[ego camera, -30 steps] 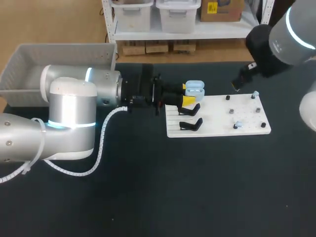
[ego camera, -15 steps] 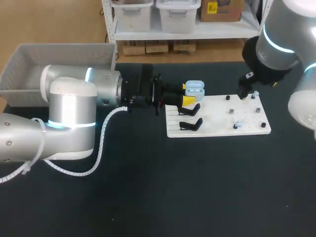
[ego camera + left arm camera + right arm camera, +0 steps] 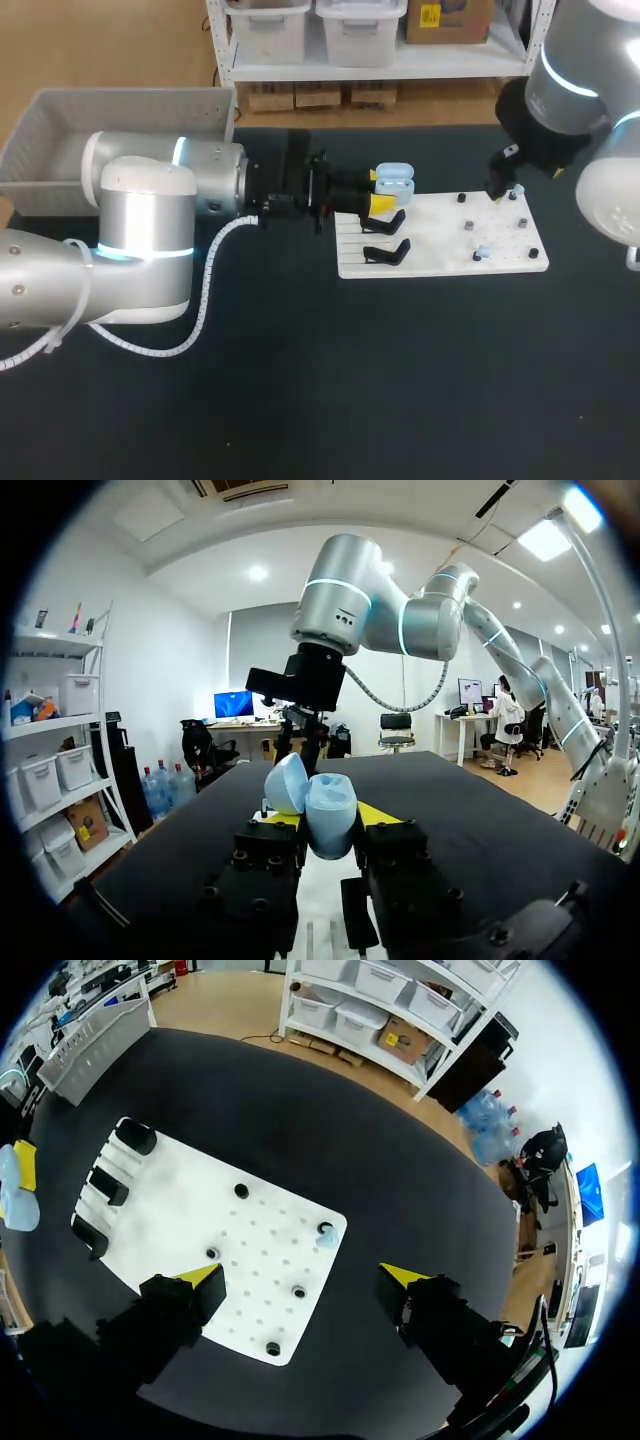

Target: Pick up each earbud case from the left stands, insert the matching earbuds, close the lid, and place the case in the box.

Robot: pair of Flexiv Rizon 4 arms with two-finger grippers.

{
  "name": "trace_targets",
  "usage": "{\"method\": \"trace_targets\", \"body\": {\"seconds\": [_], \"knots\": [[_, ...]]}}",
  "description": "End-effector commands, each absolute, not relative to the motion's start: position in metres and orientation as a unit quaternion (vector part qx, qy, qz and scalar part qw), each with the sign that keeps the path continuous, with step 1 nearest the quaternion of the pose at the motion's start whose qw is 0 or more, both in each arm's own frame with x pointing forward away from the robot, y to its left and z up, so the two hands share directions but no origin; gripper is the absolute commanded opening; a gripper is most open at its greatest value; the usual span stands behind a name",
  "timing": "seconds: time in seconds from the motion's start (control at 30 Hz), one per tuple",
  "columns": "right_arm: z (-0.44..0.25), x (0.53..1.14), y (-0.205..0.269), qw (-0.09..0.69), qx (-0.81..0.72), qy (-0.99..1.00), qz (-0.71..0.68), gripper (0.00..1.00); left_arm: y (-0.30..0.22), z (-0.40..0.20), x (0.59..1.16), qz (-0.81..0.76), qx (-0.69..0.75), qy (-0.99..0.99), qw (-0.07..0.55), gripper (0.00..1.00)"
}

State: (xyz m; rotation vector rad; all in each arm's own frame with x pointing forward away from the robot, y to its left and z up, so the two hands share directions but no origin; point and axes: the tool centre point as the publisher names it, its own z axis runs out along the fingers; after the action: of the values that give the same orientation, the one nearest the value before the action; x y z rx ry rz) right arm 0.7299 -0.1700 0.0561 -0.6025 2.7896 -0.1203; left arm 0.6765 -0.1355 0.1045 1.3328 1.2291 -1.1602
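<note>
My left gripper (image 3: 384, 196) is shut on a light blue earbud case (image 3: 396, 180), held with its lid open above the far left corner of the white board (image 3: 440, 262). In the left wrist view the case (image 3: 330, 815) sits between the yellow tips, lid (image 3: 285, 783) tilted back. One light blue earbud (image 3: 517, 190) stands on a peg at the board's far right, another earbud (image 3: 482, 252) near its front right. My right gripper (image 3: 498, 188) hovers open over the far right corner, that earbud (image 3: 326, 1238) just ahead of its fingers (image 3: 200, 1278).
Black stands (image 3: 386, 222) (image 3: 388, 252) line the board's left side and are bare. Small black pegs (image 3: 468, 226) dot the right half. A grey box (image 3: 60, 120) sits at the table's far left, behind my left arm.
My right arm has swung in and come down toward the board's far right corner, near the earbud there. The left arm and the case have not moved.
</note>
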Motion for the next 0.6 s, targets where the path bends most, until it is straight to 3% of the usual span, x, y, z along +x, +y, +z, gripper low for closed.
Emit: {"method": "trace_targets", "body": {"seconds": [0.03, 0.6], "knots": [[0.0564, 0.7292, -0.1698, 0.143, -0.208, 0.967, -0.043, 1.0, -0.1354, 0.1032, 0.6752, -0.473, 0.544, 0.502, 0.478, 0.0], [0.0618, 0.7354, -0.1706, 0.143, -0.226, 0.963, -0.045, 1.0, -0.1354, 0.1032, 0.6752, -0.473, 0.544, 0.502, 0.478, 0.0]]}}
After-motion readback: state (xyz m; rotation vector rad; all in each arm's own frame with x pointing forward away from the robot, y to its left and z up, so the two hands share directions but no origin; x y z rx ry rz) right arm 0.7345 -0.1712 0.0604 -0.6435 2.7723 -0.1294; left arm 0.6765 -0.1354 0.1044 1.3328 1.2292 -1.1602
